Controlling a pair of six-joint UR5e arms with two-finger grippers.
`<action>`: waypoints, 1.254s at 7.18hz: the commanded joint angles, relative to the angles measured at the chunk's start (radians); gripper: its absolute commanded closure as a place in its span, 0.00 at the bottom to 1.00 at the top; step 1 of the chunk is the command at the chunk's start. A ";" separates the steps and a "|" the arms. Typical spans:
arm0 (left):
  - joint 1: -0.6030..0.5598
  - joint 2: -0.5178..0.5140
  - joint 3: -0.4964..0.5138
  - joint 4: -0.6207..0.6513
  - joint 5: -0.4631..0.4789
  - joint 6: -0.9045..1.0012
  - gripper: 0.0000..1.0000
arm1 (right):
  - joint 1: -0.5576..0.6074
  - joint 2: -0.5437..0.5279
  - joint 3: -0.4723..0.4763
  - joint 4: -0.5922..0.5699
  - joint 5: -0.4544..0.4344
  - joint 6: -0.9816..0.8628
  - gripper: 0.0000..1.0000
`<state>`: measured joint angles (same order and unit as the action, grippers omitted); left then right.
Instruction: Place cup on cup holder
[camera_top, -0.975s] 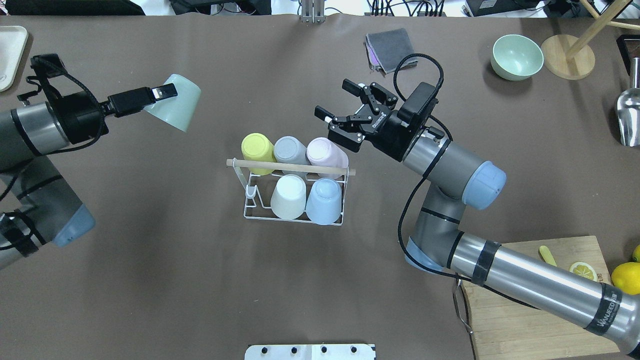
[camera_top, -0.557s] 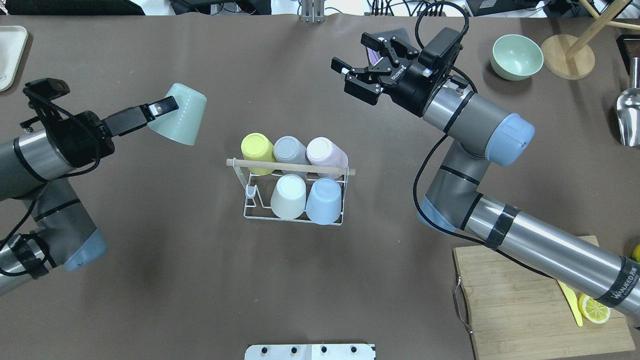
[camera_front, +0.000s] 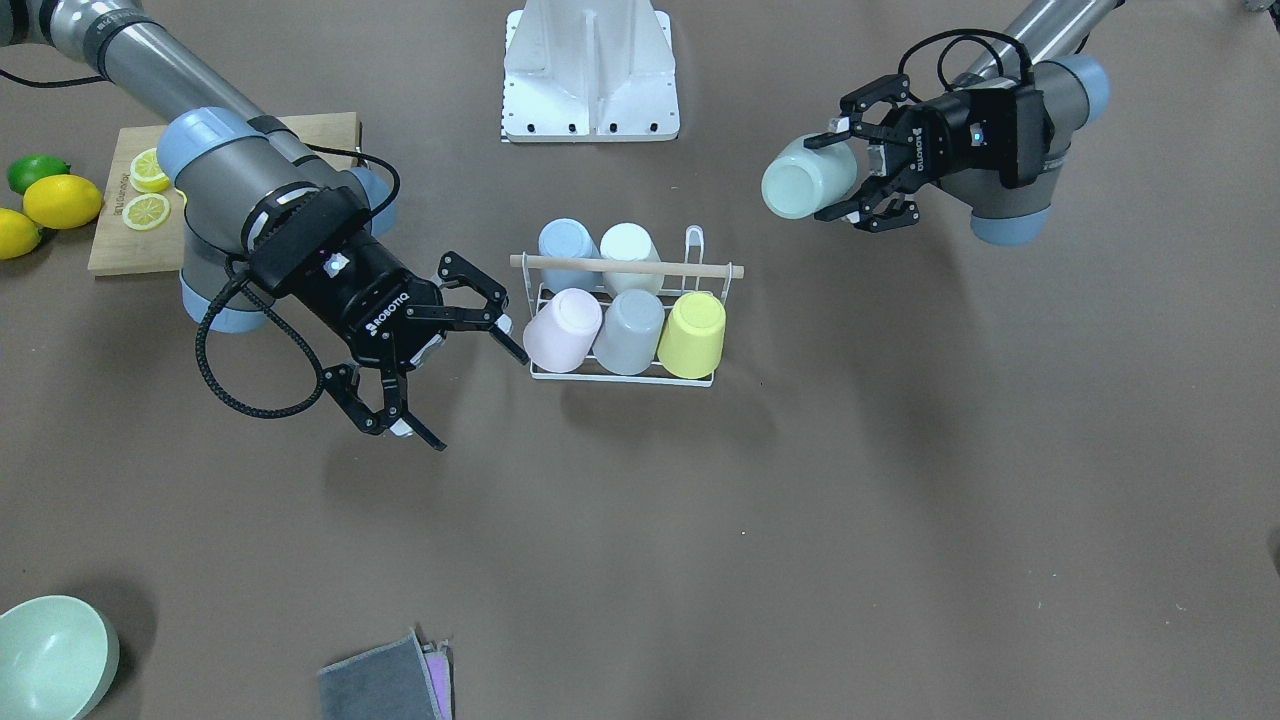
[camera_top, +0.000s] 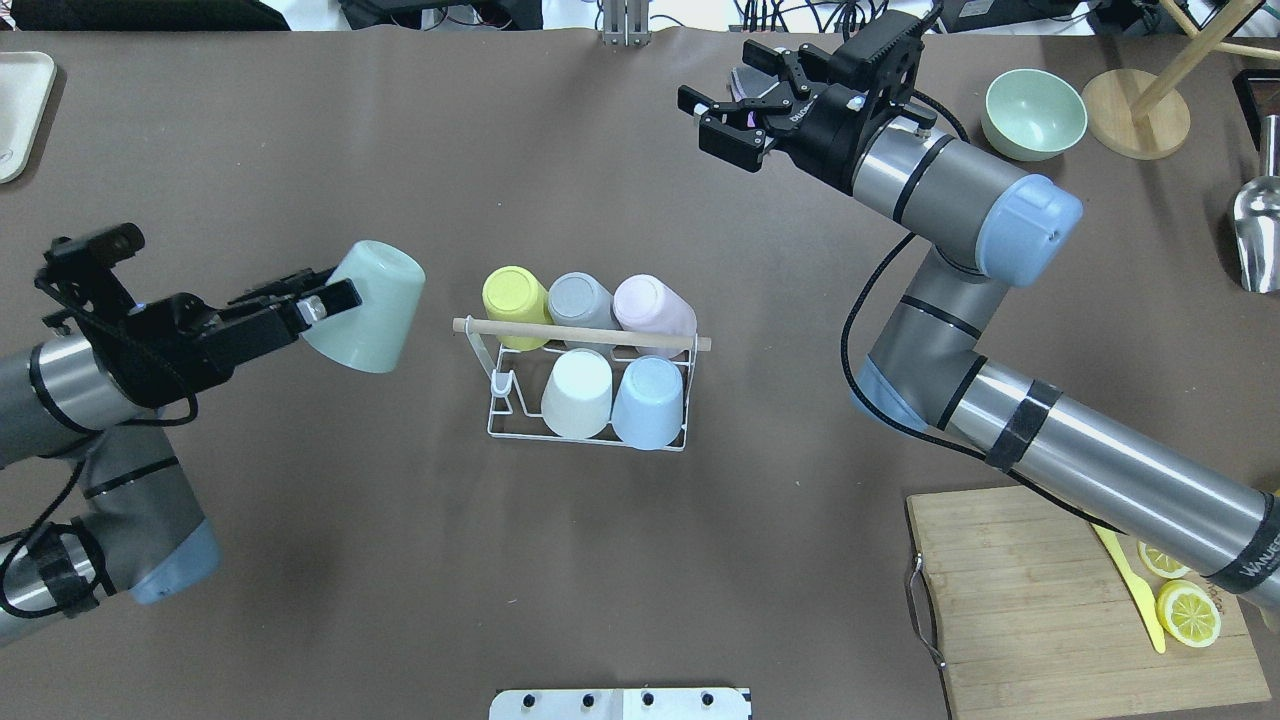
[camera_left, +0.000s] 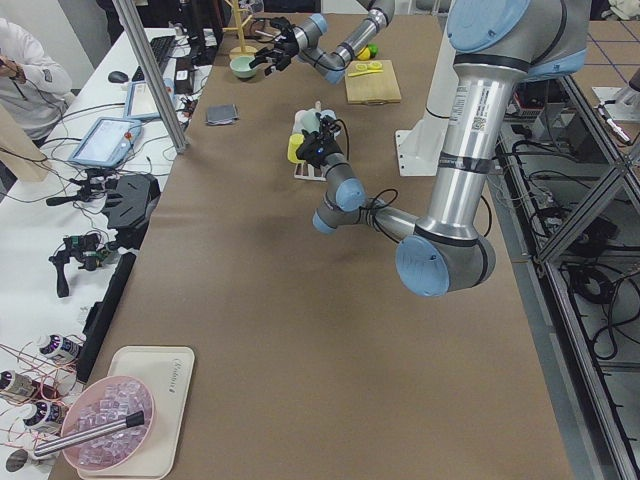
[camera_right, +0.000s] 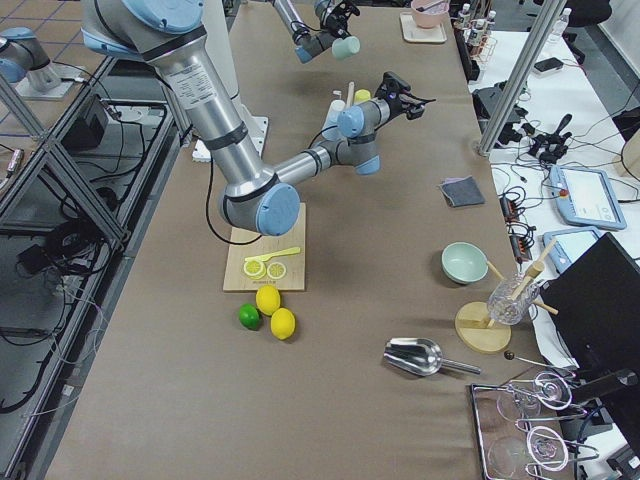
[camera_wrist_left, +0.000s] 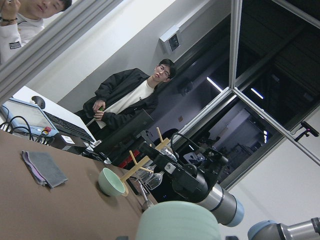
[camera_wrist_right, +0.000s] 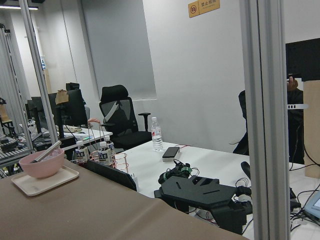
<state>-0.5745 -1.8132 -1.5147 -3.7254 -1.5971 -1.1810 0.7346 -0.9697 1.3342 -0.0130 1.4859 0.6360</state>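
Tabletop (camera_top: 640, 560): left pincer (camera_top: 335, 284) holds cup (camera_top: 375, 312) near cup holder (camera_top: 580, 335)

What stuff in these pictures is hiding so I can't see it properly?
- Prongs under the five cups on the cup holder: covered by the cups, overhead and front views.
- Mint cup in the left tool: inside faces away in overhead view; left wrist view's bottom edge cuts it.
- Grey cloth: cut by front view's bottom edge.
- Right tool: missing from its own wrist view.
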 joint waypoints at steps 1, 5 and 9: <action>0.088 -0.061 0.022 0.007 0.003 0.058 1.00 | 0.055 -0.004 0.061 -0.199 0.058 -0.015 0.00; 0.090 -0.170 0.135 0.004 0.139 0.102 1.00 | 0.124 -0.029 0.198 -0.693 0.108 0.039 0.00; 0.091 -0.204 0.189 -0.007 0.299 0.106 1.00 | 0.157 -0.030 0.245 -0.946 0.137 0.021 0.00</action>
<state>-0.4833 -2.0053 -1.3380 -3.7287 -1.3245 -1.0754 0.8841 -0.9904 1.5460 -0.8762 1.6200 0.6612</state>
